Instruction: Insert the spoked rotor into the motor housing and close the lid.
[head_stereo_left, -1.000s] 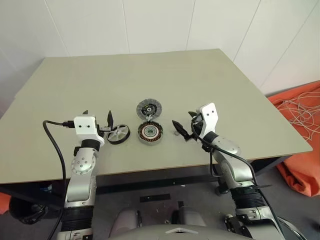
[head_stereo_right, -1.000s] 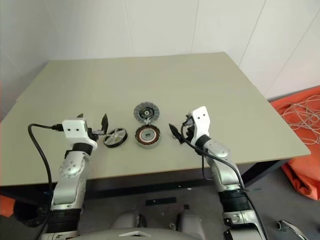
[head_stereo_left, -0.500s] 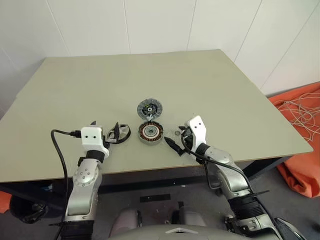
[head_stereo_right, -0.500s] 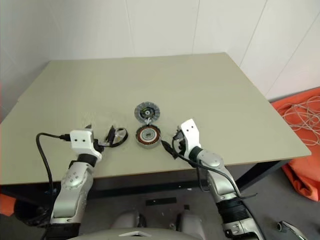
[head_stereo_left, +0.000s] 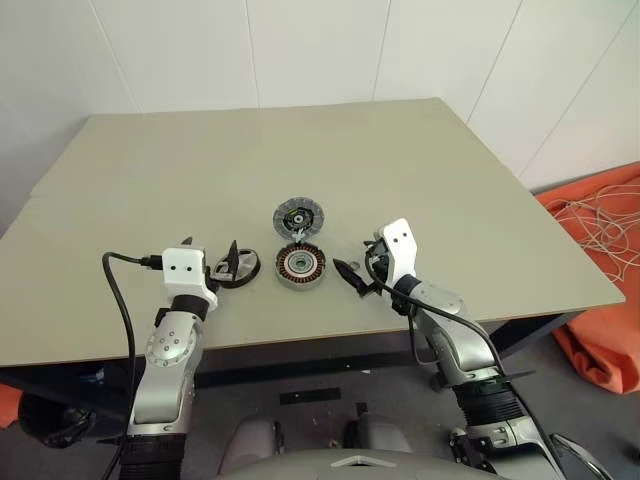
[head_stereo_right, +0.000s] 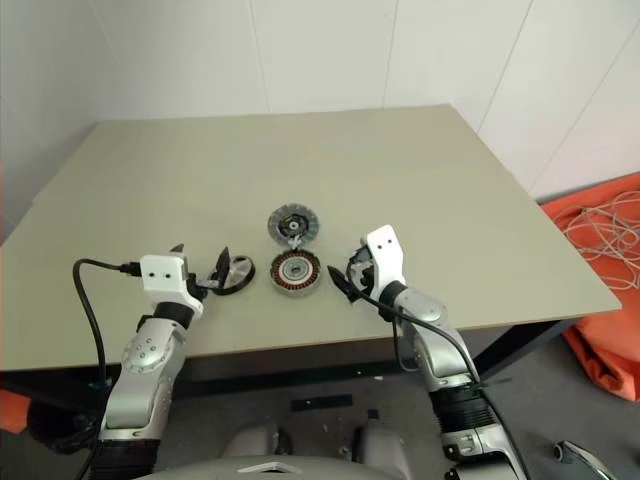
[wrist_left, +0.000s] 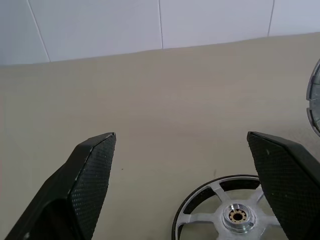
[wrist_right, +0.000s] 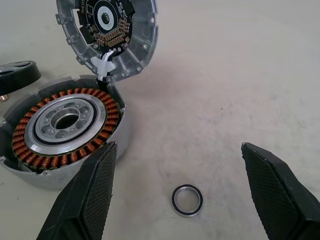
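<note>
The spoked rotor (head_stereo_left: 243, 267) lies flat on the table, a dark rim with silver spokes. My left gripper (head_stereo_left: 212, 256) is open just left of it, and the rotor (wrist_left: 235, 212) sits low between its fingers (wrist_left: 90, 175). The motor housing (head_stereo_left: 301, 266) stands right of the rotor, its copper windings (wrist_right: 60, 125) facing up. The lid (head_stereo_left: 299, 216) lies beyond the housing, joined to it by a white wire, its dark-centred face (wrist_right: 106, 27) showing. My right gripper (head_stereo_left: 358, 268) is open, low over the table right of the housing.
A tiny metal ring (wrist_right: 187, 200) lies on the table between my right gripper's fingers, beside the housing. The table's front edge (head_stereo_left: 330, 335) is close behind both grippers. Orange fabric with cords (head_stereo_left: 600, 260) lies on the floor to the right.
My left gripper has moved in to the right, up to the rotor and partly covering it. My right gripper has sunk toward the table and edged closer to the housing.
</note>
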